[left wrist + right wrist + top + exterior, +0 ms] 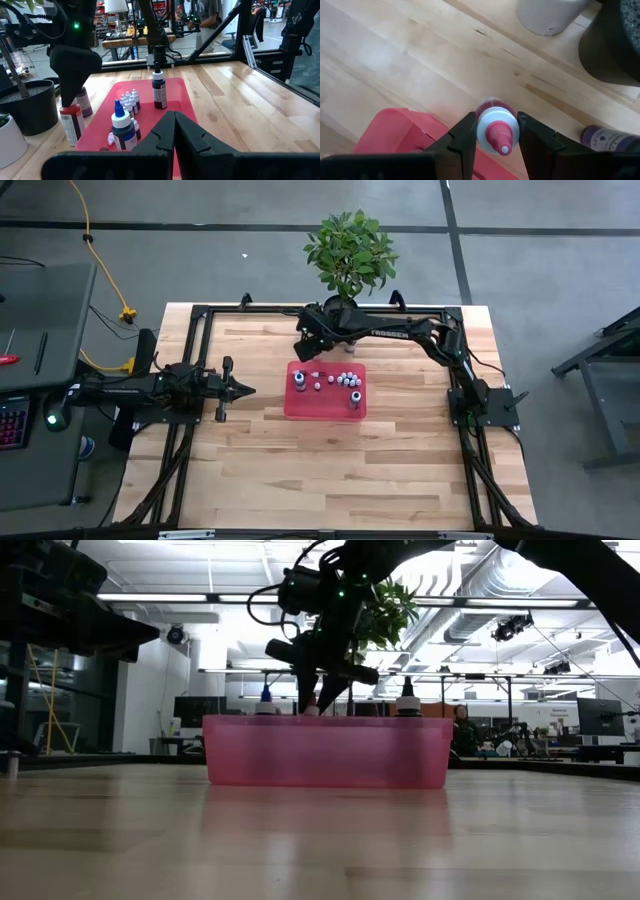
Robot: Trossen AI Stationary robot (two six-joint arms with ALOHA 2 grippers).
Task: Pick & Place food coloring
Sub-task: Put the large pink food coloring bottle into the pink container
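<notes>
The red tray (325, 405) lies mid-table and holds several small food coloring bottles: a blue-capped one (121, 129), a tall dark one (159, 89) and tiny white-capped ones (130, 101). My right gripper (495, 131) reaches to the tray's far-left corner and is shut on a red bottle (70, 125) just outside the tray. A purple bottle (610, 137) stands on the table beside it. My left gripper (175, 122) (240, 390) waits shut, left of the tray. My right gripper pinches the red bottle at its white cap (496, 124), one finger on each side, coming from above and pointing down. The bottle stands upright below the fingers (75, 70), beside the tray's rim. I cannot tell whether its base touches the table.
A dark plant pot (30, 107) and a small white pot (547, 15) stand at the table's far edge, close behind the right gripper. The leafy plant (350, 250) rises above them. Bare wood lies near and to the right of the tray.
</notes>
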